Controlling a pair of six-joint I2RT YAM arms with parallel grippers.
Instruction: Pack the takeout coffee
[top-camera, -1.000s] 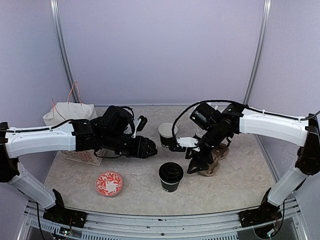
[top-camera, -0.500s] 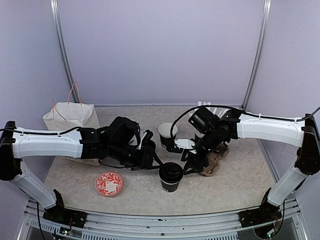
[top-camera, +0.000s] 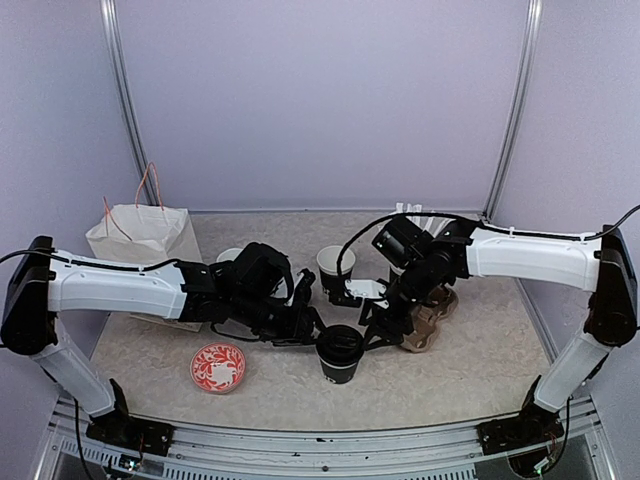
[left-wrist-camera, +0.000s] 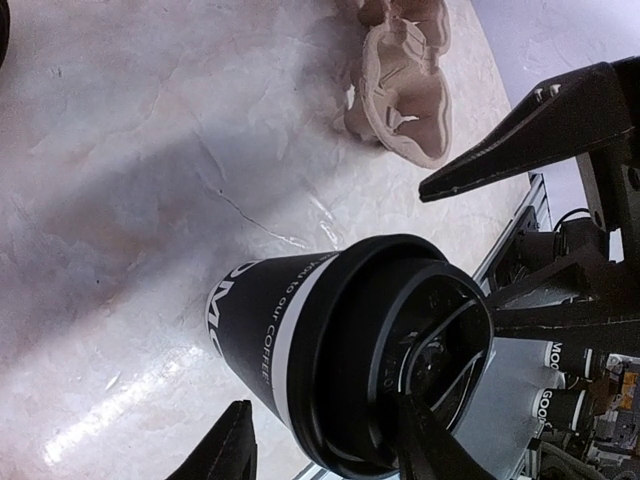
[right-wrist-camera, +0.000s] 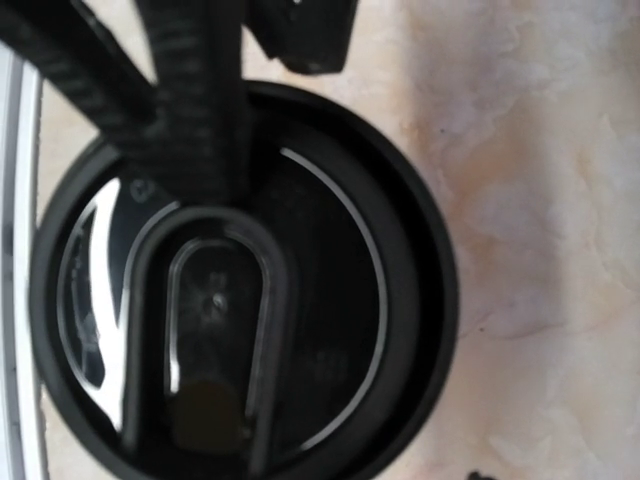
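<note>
Takeout coffee cup (top-camera: 340, 352): stood upright on the table (top-camera: 480, 380), toward its near edge, between the two grippers. White lettering shows on its side in the left wrist view.
Black lid (right-wrist-camera: 250, 290): seated on the cup's rim and apparently level. Whether it is pressed fully home cannot be told.
Left gripper (top-camera: 310, 325): jaws held apart and nothing gripped, with one of the fingers (left-wrist-camera: 235, 450) on each side of the cup's wall. Contact with the wall is not shown. A finger over the lid, at lid height, is judged to be intended to press or steady it.
Left arm pose: stretched low over the table from the left of the cup, with the wrist turned so that the cup is approached sideways.
Right gripper (top-camera: 378, 325): held just right of the cup and above lid height, fingers parted, nothing held. The lid is looked down on directly by its wrist camera. It is judged to be placed to steady or press the lid.
Right arm pose: reached in from the right of the cup, with the wrist pitched downward.
Pulp cup carrier (top-camera: 425, 325): set near the cup's right, wells upward; it is judged a likely seat for the cup.
Paper bag (top-camera: 145, 232): stood well to the cup's left and behind it.
Open black cup (top-camera: 335, 265): left unlidded behind the cup.
</note>
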